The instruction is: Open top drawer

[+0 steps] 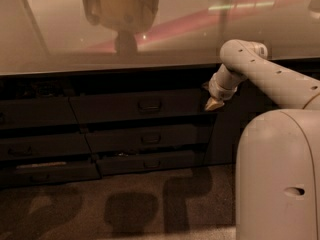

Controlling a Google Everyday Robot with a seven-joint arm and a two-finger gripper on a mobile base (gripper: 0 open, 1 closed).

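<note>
Count: 1 arm, 1 gripper, 6 dark drawer fronts in view, in 2 columns of 3.

- The wide dark grey top drawer sits top of the centre column, directly under the glossy beige tabletop. Its front looks flush with its neighbours, shut. Its small dark centre pull handle is unobstructed.
- Two shallower dark drawer fronts lie below it, each with 1 similar handle.
- The tan-tipped gripper points down at the top drawer's right edge, about handle height and well right of the handle. Apart or together: cannot tell. Contact with the front: cannot tell.
- The white jointed arm comes in from the right, over the rounded white robot body.
- The brown carpeted floor before the drawers carries only shadows.
</note>
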